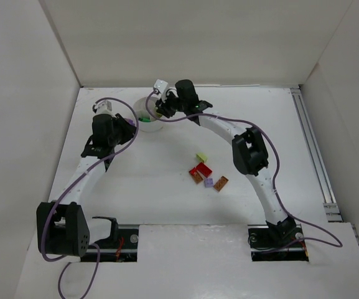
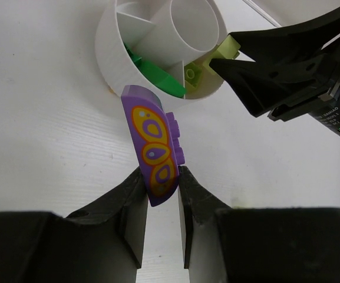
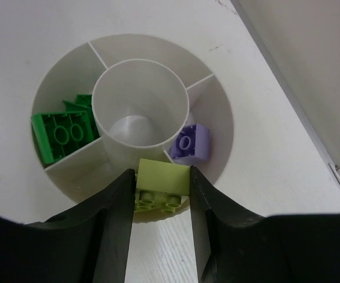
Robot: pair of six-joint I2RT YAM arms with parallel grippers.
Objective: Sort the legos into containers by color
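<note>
The round white dish (image 1: 149,119) stands at the back of the table. In the right wrist view the dish (image 3: 220,103) holds green bricks (image 3: 63,132) in its left wedge and a lilac brick (image 3: 190,143) in its right wedge. My right gripper (image 3: 162,184) is shut on a pale yellow-green brick (image 3: 162,175) over the near wedge, where a second yellow-green brick (image 3: 157,201) lies. My left gripper (image 2: 162,177) is shut on a curved purple brick (image 2: 154,147) with a yellow pattern, held just beside the dish (image 2: 114,53).
Loose bricks lie mid-table: yellow-green (image 1: 201,157), red (image 1: 200,169), orange-brown (image 1: 221,183) and lilac (image 1: 208,182). The right gripper's fingers (image 2: 276,65) reach over the dish rim close to my left gripper. White walls enclose the table; a rail (image 1: 313,149) runs along the right.
</note>
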